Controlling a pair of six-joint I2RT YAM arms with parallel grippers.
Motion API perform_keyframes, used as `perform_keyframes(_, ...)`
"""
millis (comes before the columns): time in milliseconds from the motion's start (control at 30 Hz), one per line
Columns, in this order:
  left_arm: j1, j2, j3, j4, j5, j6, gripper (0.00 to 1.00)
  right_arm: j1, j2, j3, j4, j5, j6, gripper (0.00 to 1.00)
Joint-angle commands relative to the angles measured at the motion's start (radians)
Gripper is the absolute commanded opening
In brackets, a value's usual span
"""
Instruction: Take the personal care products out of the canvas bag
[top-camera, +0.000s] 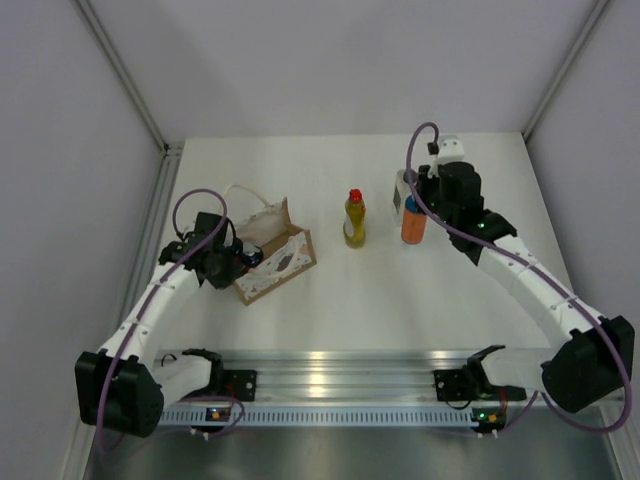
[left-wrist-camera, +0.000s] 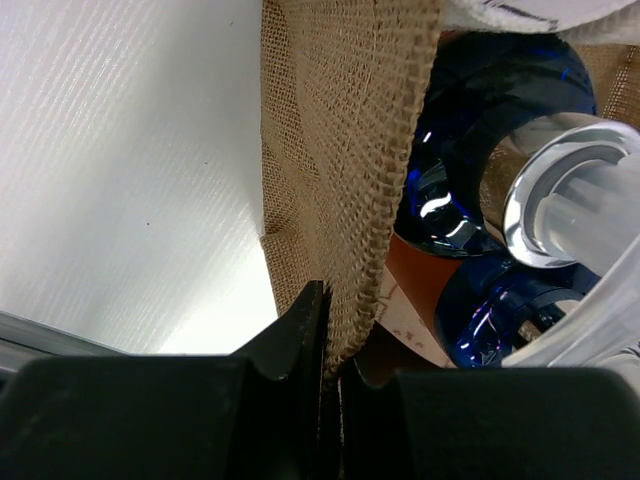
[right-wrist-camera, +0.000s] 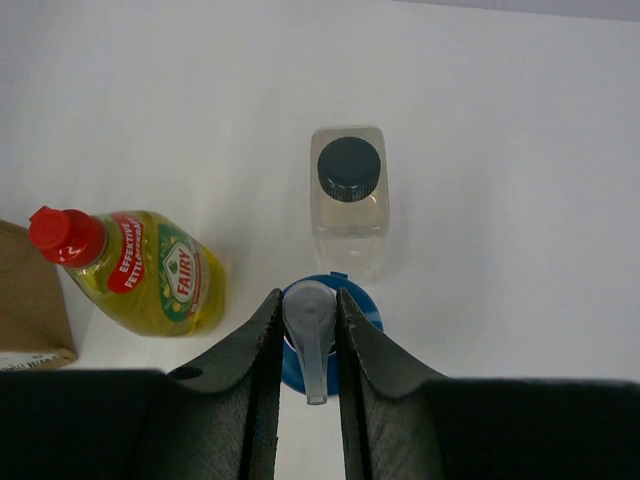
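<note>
**Both jaws clamped: one on the bag, one on a bottle**

A white, faintly ribbed table (top-camera: 340, 320) sits inside a plain grey-walled enclosure, with a ridged aluminium rail (top-camera: 340, 365) along its near edge.

The canvas bag (top-camera: 275, 255) stands at the left-centre of the table. It is small and boxy, tan-brown, with white lacy patterning on its side and a thin white loop handle (top-camera: 240, 190) curling out behind it. Up close its wall (left-wrist-camera: 340, 150) is a coarse, open burlap weave with a frayed-looking edge. The left jaws are closed on that edge, pinching the fabric between black moulded pads. Glossy dark-blue caps (left-wrist-camera: 450, 200) and a clear plastic pump part (left-wrist-camera: 570, 200) crowd the inside of the bag, with a strip of orange label (left-wrist-camera: 410, 290) between them.

Three products stand upright on the table, well apart from the bag. The yellow bottle (top-camera: 354, 218) is translucent and teardrop-shaped, with a red cap and a green-and-red label. To its right, the clear bottle (right-wrist-camera: 348, 195) is square-shouldered with a dark ribbed screw cap. Just in front of it is the orange bottle (top-camera: 413, 222), which has a blue collar and a smooth grey pump head (right-wrist-camera: 310, 330). The right jaws are closed on that pump head from the side.
</note>
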Motion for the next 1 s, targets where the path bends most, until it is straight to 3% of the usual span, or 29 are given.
perform_keyframes(0,0.000,-0.001,0.030,-0.012,0.026,0.000,0.14,-0.020,-0.003,-0.025,0.280,-0.038,0.010,0.00)
perform_keyframes(267,0.000,-0.009,0.020,-0.011,0.026,-0.002,0.14,-0.021,0.061,-0.123,0.414,-0.086,0.016,0.00)
perform_keyframes(500,0.000,-0.015,0.019,-0.011,0.029,-0.002,0.14,-0.021,0.095,-0.148,0.423,-0.112,0.040,0.00)
perform_keyframes(567,0.000,-0.015,0.022,-0.011,0.032,-0.003,0.14,-0.020,0.092,-0.152,0.417,-0.110,0.043,0.09)
perform_keyframes(600,0.000,-0.018,0.023,-0.011,0.032,-0.003,0.14,-0.018,0.092,-0.152,0.412,-0.106,0.048,0.19)
perform_keyframes(633,0.000,-0.018,0.025,-0.012,0.032,-0.003,0.14,-0.020,0.090,-0.152,0.402,-0.104,0.048,0.38)
perform_keyframes(700,0.000,-0.020,0.027,-0.012,0.032,-0.003,0.13,-0.018,0.080,-0.148,0.391,-0.106,0.045,0.51)
perform_keyframes(833,0.000,-0.027,0.030,-0.012,0.038,-0.003,0.14,-0.015,0.057,-0.074,0.334,-0.116,0.040,0.59)
perform_keyframes(967,0.000,-0.032,0.034,-0.011,0.040,-0.003,0.13,0.020,0.047,0.030,0.259,-0.138,0.025,0.59)
